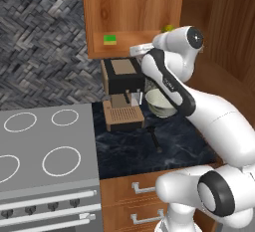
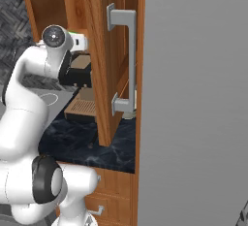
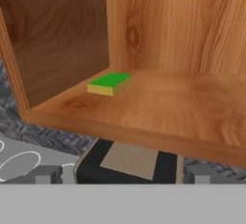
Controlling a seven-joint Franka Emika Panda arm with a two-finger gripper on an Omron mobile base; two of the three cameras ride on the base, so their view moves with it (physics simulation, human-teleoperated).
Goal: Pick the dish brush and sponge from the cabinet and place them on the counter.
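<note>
Inside the open cabinet [image 1: 134, 12], the sponge [image 3: 109, 83] lies flat on the shelf near the left back corner. Well short of it, at the shelf's front edge, the end effector [image 3: 122, 175] hovers released, fingers spread, grasping nothing. Below, the dish brush [image 1: 154, 137] lies on the black table [image 1: 184, 141].

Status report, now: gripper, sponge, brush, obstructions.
Two-finger gripper open, empty, short of the shelf. Flat green-and-yellow sponge on the brown wooden cabinet shelf, back left. Slim black dish brush lies on the black marbled counter. Path clear.
</note>
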